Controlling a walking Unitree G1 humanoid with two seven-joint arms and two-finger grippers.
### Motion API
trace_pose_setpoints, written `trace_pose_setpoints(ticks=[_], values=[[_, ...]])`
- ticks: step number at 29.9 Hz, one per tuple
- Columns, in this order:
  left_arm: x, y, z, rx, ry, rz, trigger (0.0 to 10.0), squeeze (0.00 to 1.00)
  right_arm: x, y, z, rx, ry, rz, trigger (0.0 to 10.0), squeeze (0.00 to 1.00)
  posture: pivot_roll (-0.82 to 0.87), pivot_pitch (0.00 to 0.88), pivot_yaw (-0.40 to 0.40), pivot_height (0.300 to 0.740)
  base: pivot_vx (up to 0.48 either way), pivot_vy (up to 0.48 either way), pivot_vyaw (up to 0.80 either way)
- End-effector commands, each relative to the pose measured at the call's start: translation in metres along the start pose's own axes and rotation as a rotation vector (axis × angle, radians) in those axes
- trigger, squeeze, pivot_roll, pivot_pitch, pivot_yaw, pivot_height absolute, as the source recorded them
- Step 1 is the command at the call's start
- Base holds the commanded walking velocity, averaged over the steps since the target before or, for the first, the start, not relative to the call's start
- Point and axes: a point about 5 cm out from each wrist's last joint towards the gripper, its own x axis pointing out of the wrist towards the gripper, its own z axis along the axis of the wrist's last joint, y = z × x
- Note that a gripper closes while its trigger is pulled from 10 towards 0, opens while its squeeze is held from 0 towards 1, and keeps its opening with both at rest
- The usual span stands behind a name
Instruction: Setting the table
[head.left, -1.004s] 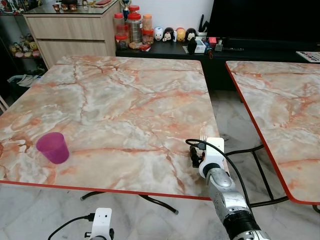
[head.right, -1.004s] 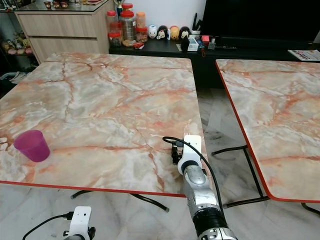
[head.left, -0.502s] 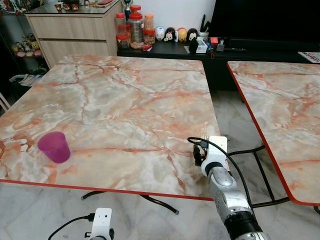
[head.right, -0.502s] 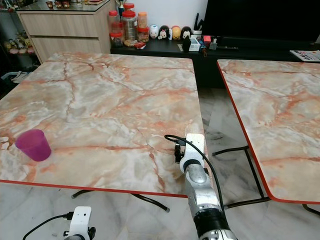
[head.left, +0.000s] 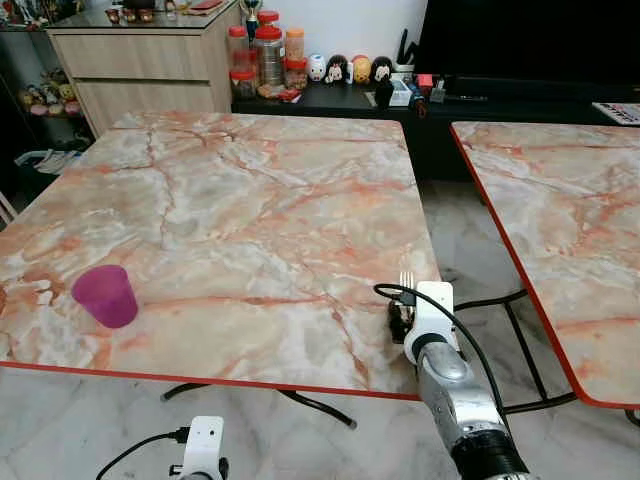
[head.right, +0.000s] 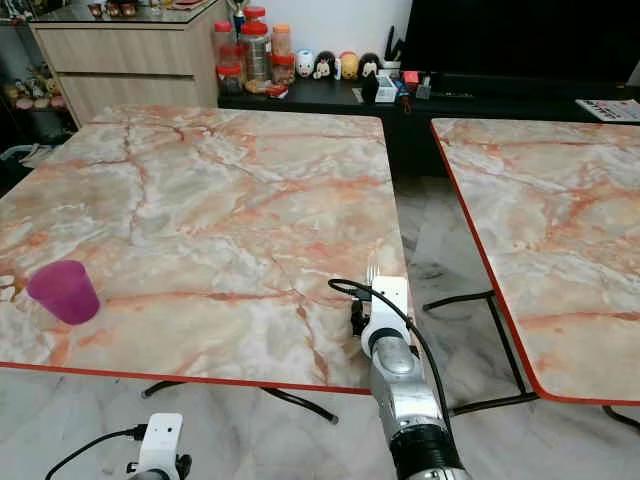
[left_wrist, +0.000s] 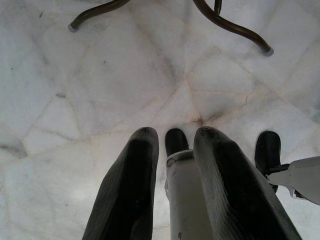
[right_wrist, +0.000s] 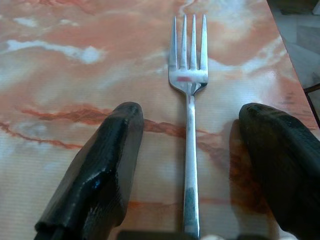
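A metal fork (right_wrist: 188, 115) lies flat on the marble-patterned desk (head.left: 230, 220), close to the desk's red near edge and toward its right corner, tines pointing away from the robot. The right gripper (right_wrist: 190, 165) hovers low over the handle with its jaws spread wide, one black finger (right_wrist: 100, 170) on each side of the fork and neither touching it. From the head camera, the fork's tines (head.left: 406, 280) peek out just beyond the white wrist housing of the silver right arm (head.left: 455, 400), which reaches up over the desk's edge. A purple cup (head.left: 105, 295) stands upright on the same desk, well apart from the fork, near the left end of the near edge. The left gripper (left_wrist: 172, 145) hangs idle below the desk, pointed at the pale marble floor (left_wrist: 100, 85) by the desk's curved dark legs (left_wrist: 230, 27), its jaws slightly parted and holding nothing. A second marble desk (head.left: 560, 220) stands to the right of the fork's desk.
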Motion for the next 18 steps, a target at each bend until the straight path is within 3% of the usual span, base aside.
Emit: trace_pose_setpoints(ticks=[1, 9, 10, 11, 12, 13, 14, 18], values=[[-0.0006, 0.0025, -0.0038, -0.011, 0.017, 0.006, 10.0, 0.00, -0.0007, 0.0022, -0.0015, -0.009, 0.015, 0.013, 10.0, 0.00, -0.05, 0.000, -0.037, 0.725, 0.000, 0.000, 0.00], [-0.0006, 0.0026, -0.0041, -0.012, 0.019, 0.005, 10.0, 0.00, 0.0007, 0.0020, -0.0039, -0.034, 0.042, 0.014, 9.6, 0.00, -0.04, 0.000, -0.037, 0.725, 0.000, 0.000, 0.00], [-0.0006, 0.0027, -0.0042, -0.012, 0.019, 0.005, 10.0, 0.00, 0.0010, 0.0013, -0.0051, -0.041, 0.053, 0.008, 8.4, 0.00, -0.04, 0.000, -0.037, 0.725, 0.000, 0.000, 0.00], [-0.0006, 0.0027, -0.0042, -0.011, 0.020, 0.005, 10.0, 0.00, 0.0011, 0.0008, -0.0063, -0.044, 0.062, 0.005, 6.0, 0.00, -0.05, 0.000, -0.037, 0.725, 0.000, 0.000, 0.00], [-0.0006, 0.0027, -0.0042, -0.011, 0.020, 0.005, 10.0, 0.00, 0.0012, 0.0004, -0.0070, -0.045, 0.068, 0.003, 6.0, 0.00, -0.05, 0.000, -0.037, 0.725, 0.000, 0.000, 0.00], [-0.0006, 0.0027, -0.0043, -0.011, 0.020, 0.005, 10.0, 0.00, 0.0012, 0.0002, -0.0077, -0.047, 0.072, 0.004, 1.6, 0.00, -0.05, 0.000, -0.037, 0.725, 0.000, 0.000, 0.00], [-0.0007, 0.0026, -0.0045, -0.011, 0.021, 0.004, 10.0, 0.00, 0.0010, -0.0005, -0.0088, -0.050, 0.077, 0.001, 0.0, 0.00, -0.05, 0.000, -0.037, 0.725, 0.000, 0.000, 0.00], [-0.0008, 0.0018, -0.0055, -0.011, 0.024, 0.001, 10.0, 0.00, 0.0004, -0.0012, -0.0109, -0.052, 0.091, 0.001, 0.0, 0.00, -0.05, 0.000, -0.034, 0.725, 0.000, 0.000, 0.00]])
